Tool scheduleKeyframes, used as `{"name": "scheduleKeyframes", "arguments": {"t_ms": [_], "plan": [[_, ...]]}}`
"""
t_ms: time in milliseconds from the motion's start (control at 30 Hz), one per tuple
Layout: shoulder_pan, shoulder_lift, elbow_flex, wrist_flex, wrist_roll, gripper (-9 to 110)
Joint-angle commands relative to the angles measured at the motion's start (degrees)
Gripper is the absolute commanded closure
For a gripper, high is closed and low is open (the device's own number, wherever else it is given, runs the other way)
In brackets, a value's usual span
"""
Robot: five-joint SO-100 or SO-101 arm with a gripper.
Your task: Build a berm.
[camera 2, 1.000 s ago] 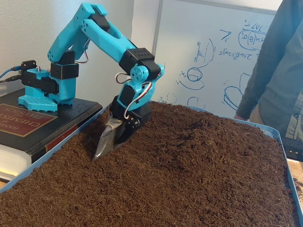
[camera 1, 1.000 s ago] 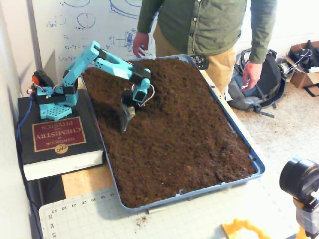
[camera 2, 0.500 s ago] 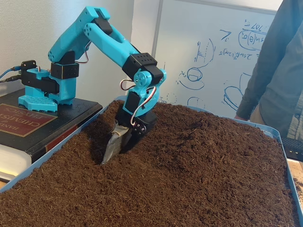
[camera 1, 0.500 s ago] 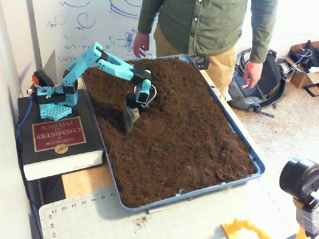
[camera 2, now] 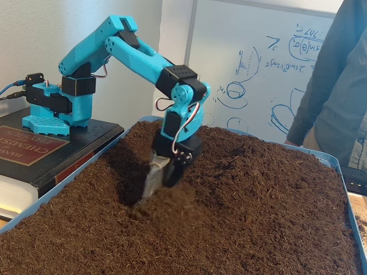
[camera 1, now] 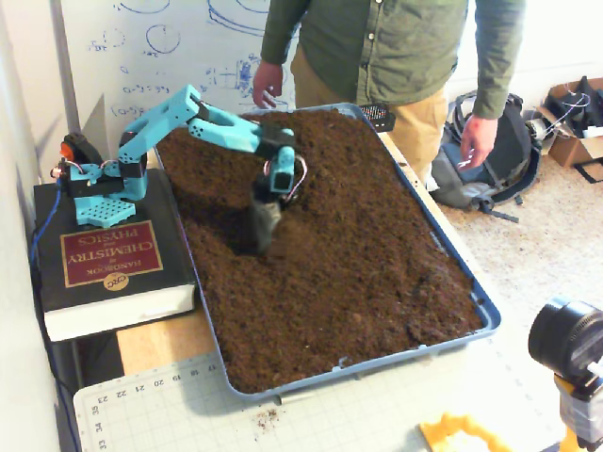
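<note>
Since a second ago the turquoise arm [camera 2: 114, 51] has swung away from the thick book [camera 1: 108, 259] its base stands on, dragging its gripper [camera 2: 153, 186] farther across the soil-filled blue tray [camera 1: 480, 306]. The gripper's tips are buried in the soil; whether its jaws are parted or closed cannot be told. A low heap of loose soil, the berm [camera 2: 169, 203], touches the gripper on its side away from the book.
</note>
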Motion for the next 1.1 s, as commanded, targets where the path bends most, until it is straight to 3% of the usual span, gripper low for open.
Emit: {"name": "scheduleKeyframes", "arguments": {"t_ms": [0, 300, 867, 1067], "plan": [[-2.02, 3.60, -11.34, -3.87, -0.44, 101], [-3.34, 4.48, -16.52, -3.69, -0.35, 101], [-5.01, 23.03, -16.44, -2.46, 0.70, 101], [-2.99, 26.54, -9.58, 12.22, -0.44, 101]]}}
